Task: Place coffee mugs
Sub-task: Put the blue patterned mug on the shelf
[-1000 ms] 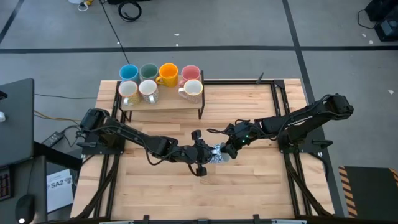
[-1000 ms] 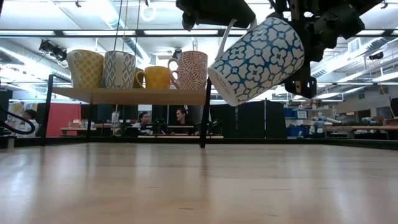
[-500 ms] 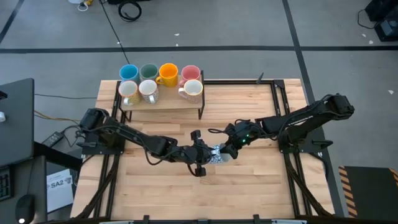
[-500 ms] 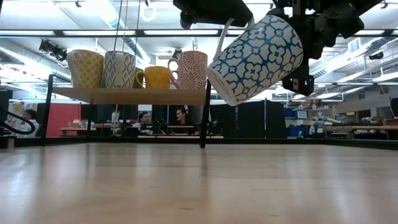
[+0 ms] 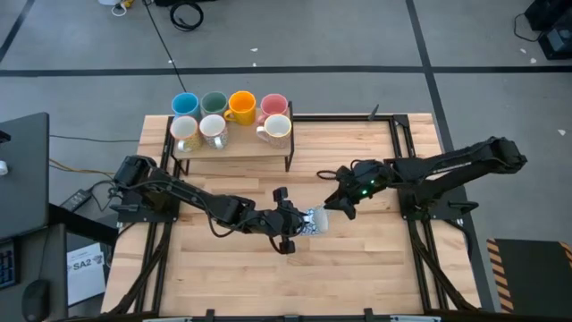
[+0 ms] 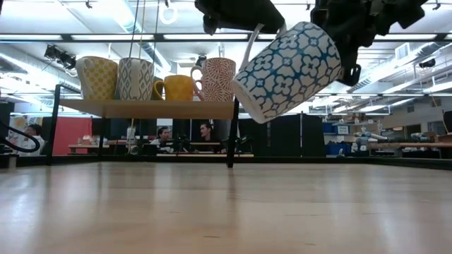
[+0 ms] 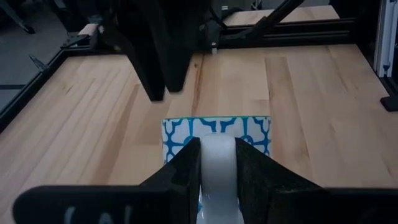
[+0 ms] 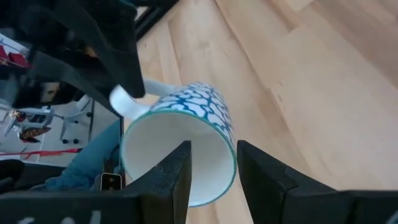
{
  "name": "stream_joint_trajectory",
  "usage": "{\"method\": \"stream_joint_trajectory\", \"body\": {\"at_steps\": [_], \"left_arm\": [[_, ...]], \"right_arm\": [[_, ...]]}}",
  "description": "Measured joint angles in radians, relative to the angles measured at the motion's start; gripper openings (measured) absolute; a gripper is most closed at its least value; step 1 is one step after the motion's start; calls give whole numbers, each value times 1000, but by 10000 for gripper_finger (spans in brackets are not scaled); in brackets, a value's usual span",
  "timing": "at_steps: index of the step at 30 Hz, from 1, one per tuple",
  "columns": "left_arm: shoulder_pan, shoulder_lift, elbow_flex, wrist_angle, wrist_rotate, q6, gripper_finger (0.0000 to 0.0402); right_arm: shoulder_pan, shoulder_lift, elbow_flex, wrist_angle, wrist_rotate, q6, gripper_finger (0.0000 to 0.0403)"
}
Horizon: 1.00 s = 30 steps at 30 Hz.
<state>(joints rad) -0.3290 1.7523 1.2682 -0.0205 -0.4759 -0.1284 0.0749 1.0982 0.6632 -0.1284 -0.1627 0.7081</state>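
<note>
Moved: right pincer [image 5: 332, 205] has let go of the patterned mug [image 6: 289, 69] and backed off to the right since a second ago; the mug has barely shifted.
Right pincer: fingers apart, just beside the mug's open mouth, touching nothing.
Left pincer: [image 7: 217, 163] clamped on the mug's white handle [image 7: 217, 168], holding it tilted in the air over the middle of the desk [image 5: 375, 268].
Risk: my guess is the handle-only grip may let the mug swing or slip and drop to the desk; the right fingers could also clip the rim if that arm comes back in.
Mugs counted: eight, one blue-and-white held, seven on the raised shelf [image 5: 232, 146] at the far left.
Shelf mugs: far row blue [image 5: 185, 103], dark green [image 5: 214, 103], orange-yellow [image 5: 241, 105], pink [image 5: 273, 105]; near row three white [image 5: 213, 128].
Arms: two.
</note>
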Motion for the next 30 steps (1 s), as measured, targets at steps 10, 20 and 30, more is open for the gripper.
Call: {"method": "stream_joint_trajectory", "body": {"at_steps": [10, 20, 30], "left_arm": [[-6, -72, 2, -32, -219, -19, 81], [-34, -151, 2, -85, -678, -43, 81], [-94, -159, 3, -90, -1102, -44, 82]], "right_arm": [[-17, -113, 0, -53, 10, -24, 133], [-16, -120, 0, -38, 13, -24, 133], [-16, -120, 0, -22, 13, -70, 133]]}}
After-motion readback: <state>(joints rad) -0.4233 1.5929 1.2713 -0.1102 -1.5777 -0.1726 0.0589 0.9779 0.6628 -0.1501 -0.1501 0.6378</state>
